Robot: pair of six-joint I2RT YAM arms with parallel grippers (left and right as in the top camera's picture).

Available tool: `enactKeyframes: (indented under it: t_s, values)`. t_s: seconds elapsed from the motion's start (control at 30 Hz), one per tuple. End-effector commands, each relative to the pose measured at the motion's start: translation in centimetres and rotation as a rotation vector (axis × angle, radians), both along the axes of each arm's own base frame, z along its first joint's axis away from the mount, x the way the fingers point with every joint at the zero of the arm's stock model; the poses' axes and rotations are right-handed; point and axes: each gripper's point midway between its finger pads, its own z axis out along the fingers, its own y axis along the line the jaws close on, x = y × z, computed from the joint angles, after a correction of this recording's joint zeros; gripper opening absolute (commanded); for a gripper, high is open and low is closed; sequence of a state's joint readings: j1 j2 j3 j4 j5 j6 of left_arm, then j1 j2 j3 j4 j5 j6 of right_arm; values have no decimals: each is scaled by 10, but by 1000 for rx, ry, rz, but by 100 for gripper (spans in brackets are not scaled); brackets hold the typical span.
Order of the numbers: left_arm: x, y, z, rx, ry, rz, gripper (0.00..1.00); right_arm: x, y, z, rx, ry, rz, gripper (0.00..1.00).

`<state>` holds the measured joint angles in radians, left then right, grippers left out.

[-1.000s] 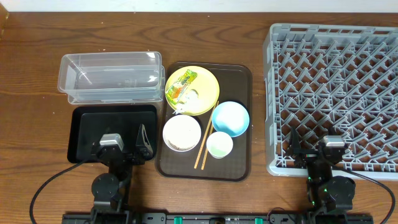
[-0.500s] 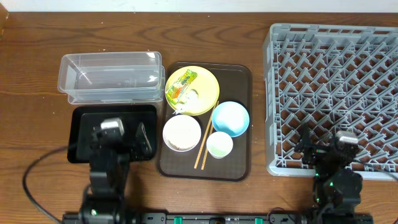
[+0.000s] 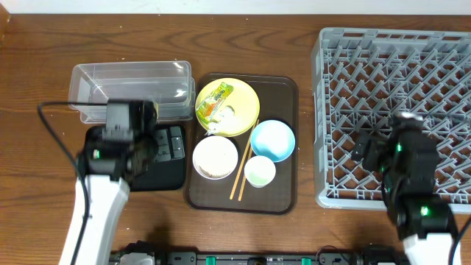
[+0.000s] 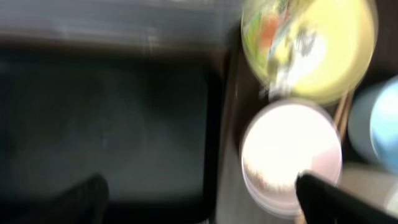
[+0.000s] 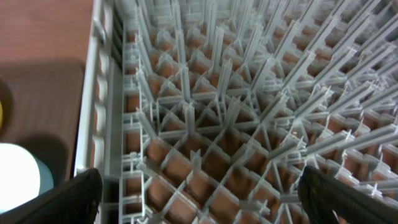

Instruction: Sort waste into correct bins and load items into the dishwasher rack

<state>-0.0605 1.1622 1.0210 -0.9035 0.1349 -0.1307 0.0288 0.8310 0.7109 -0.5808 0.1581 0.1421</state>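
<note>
Tub (image 3: 132, 73) behind bin tray (image 3: 158, 177), serving tray (image 3: 283, 92) between them and rack (image 3: 319, 118).

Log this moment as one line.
left gripper: open, above black tray | right gripper: open, above rack | wrapper: on plate | nothing sorted or loaded yet

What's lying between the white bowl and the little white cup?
Two wooden chopsticks lie on the brown tray between the white bowl and the small white cup, as the overhead view shows.
</note>
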Motion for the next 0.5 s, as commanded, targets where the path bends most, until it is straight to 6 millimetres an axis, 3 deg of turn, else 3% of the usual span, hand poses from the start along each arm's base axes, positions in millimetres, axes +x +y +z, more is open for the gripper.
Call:
enactKeyframes:
  t_s: [0.0, 0.13, 0.23, 0.47]
  values:
    - [6, -6, 14, -34, 48, -7, 98, 13, 5, 14, -5, 44, 26, 99]
    - [4, -6, 9, -32, 89, -7, 99, 23, 11, 7, 12, 95, 59, 99]
    - [13, -7, 12, -37, 49, -9, 98, 26, 17, 1, 33, 115, 81, 99]
    - [65, -20, 38, -72, -180, -42, 99, 26, 16, 1, 31, 112, 78, 99]
